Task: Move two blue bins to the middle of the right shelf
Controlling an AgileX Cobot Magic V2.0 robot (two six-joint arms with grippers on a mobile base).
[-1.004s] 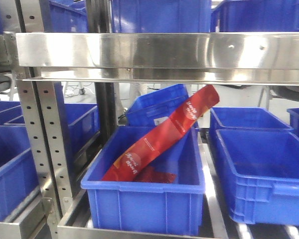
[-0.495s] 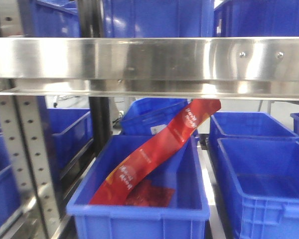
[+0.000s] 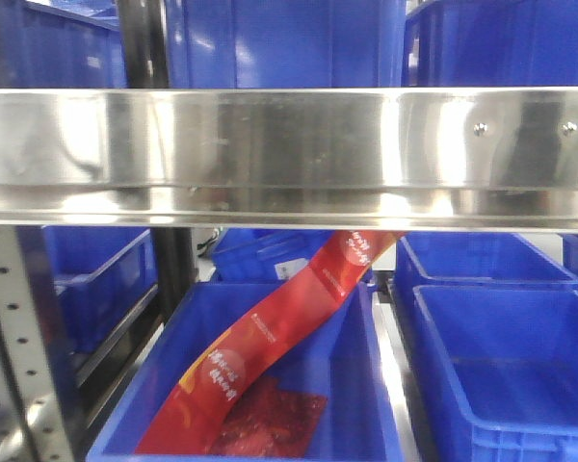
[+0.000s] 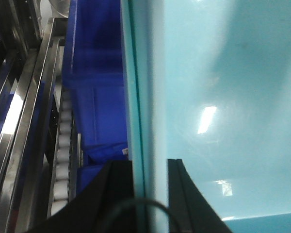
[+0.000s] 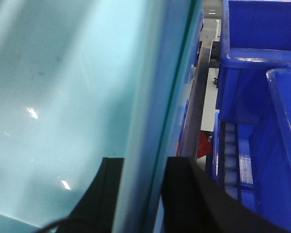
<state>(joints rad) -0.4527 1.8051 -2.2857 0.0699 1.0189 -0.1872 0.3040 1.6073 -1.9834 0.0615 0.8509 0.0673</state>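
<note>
Each wrist view shows a hand clamped on a pale blue-green wall, which I take to be the rim of a carried bin: the left hand [image 4: 138, 194] straddles the bin wall [image 4: 145, 97], one dark finger either side, and the right hand [image 5: 140, 194] grips an edge [image 5: 150, 121] the same way. Both hands are clenched on it. The wall runs straight away from the left hand but slants up to the right from the right hand, and the bin seems to hang between the two arms, equally near both.

In the front view, a steel shelf rail [image 3: 289, 144] crosses ahead. Below it sits a blue bin [image 3: 366, 404] holding a red packet [image 3: 270, 337], with another bin [image 3: 501, 366] along the shelf's right edge.
</note>
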